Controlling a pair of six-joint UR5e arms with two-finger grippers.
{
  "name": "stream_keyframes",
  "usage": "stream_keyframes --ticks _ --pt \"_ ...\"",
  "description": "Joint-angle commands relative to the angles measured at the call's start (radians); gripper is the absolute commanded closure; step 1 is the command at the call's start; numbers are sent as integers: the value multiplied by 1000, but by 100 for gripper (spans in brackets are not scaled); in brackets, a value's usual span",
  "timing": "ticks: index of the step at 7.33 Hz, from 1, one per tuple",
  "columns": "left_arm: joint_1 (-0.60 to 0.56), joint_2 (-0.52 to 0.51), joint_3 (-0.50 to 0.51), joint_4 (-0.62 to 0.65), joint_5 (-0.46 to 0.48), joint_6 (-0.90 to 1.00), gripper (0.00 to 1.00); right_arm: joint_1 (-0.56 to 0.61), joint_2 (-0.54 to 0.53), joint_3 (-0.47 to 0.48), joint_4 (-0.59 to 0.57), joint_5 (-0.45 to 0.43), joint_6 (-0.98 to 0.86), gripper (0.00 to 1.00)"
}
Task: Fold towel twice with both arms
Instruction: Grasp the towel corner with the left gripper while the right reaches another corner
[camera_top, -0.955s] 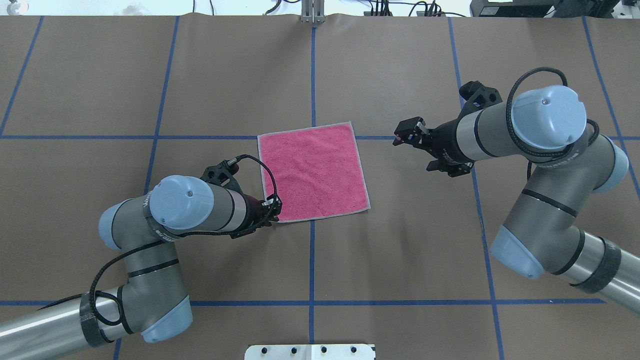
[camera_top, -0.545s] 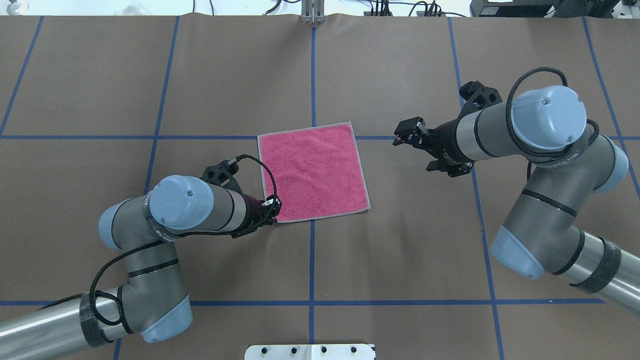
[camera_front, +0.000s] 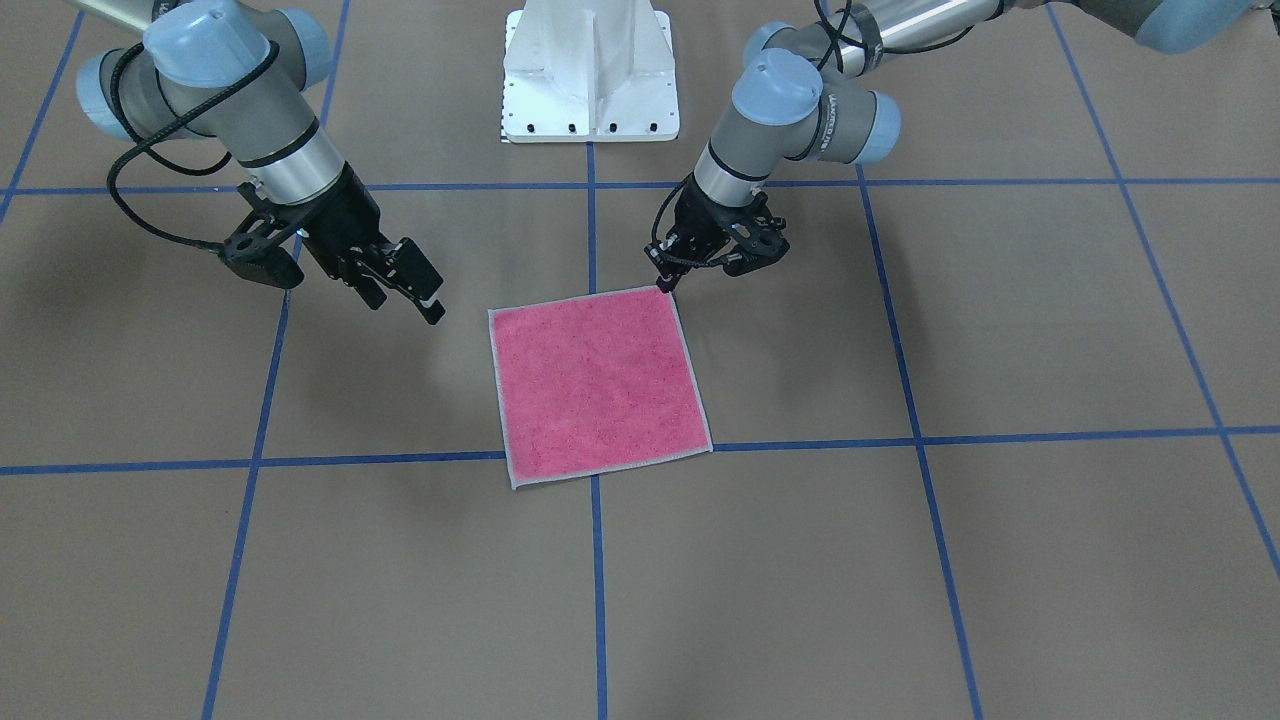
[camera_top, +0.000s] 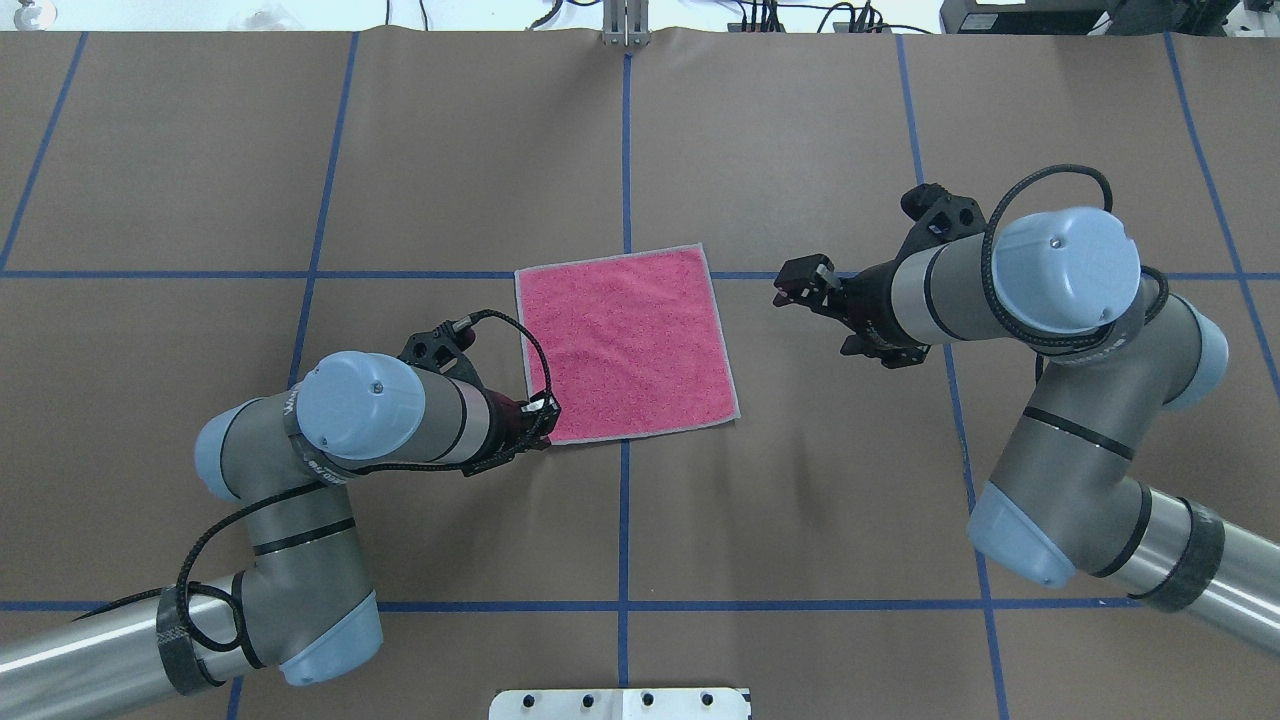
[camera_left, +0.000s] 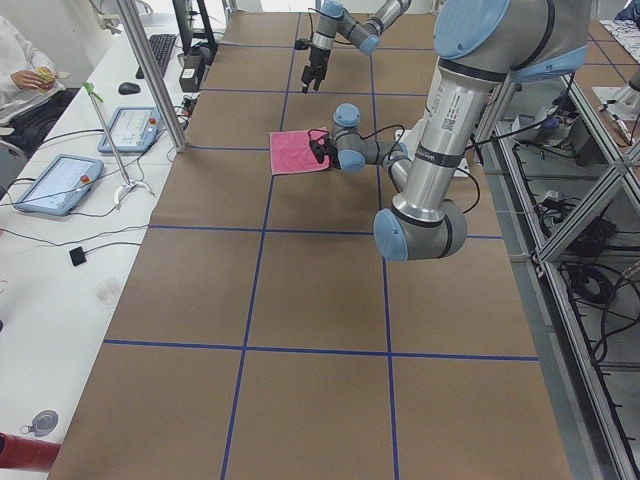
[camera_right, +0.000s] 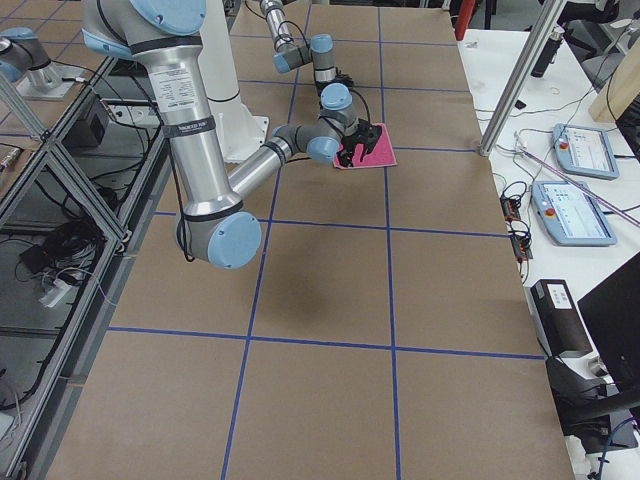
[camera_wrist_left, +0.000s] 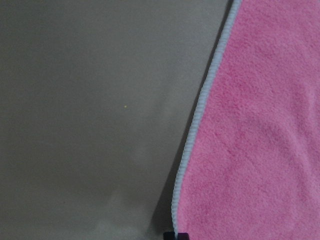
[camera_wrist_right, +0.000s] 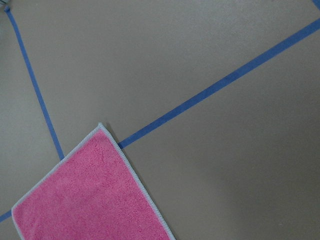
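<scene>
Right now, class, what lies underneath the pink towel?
The towel lies flat on the brown table covering. Two blue tape lines run in beneath it. Their crossing is covered, and so is the towel's lower face.

Worktop (camera_right: 330, 290): brown paper, blue tape grid.

Right arm (camera_right: 190, 130), near and large: upright tube at the view's left, blue elbow cap low, forearm reaching away toward the towel (camera_right: 372, 143).

Towel: pink face up, lying flat on the far half of the worktop.

Right gripper (camera_right: 352, 155): dark, shows against the towel's left edge in view. Contact and finger gap are too small to tell.

Left arm (camera_right: 320, 47): far and small, bends down beyond the towel.

White pedestal (camera_right: 240, 110) sits behind the forearm.

Side bench (camera_right: 590, 260), view's right: two tablets (camera_right: 572, 212), loose cables.

Metal post (camera_right: 520, 85) at the bench edge.
</scene>
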Motion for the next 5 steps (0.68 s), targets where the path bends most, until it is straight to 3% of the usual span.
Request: stream_keyframes --ticks 1,3,5 --pt "0 -2 -2 0 0 0 100 -95 0 -11 -8 -104 57 4" --pt "2 2 -2 -2 1 0 100 -169 33 -17 -87 -153 172 15" --pt "0 2 -2 -2 1 0 100 -209 88 -80 -92 -215 200 31"
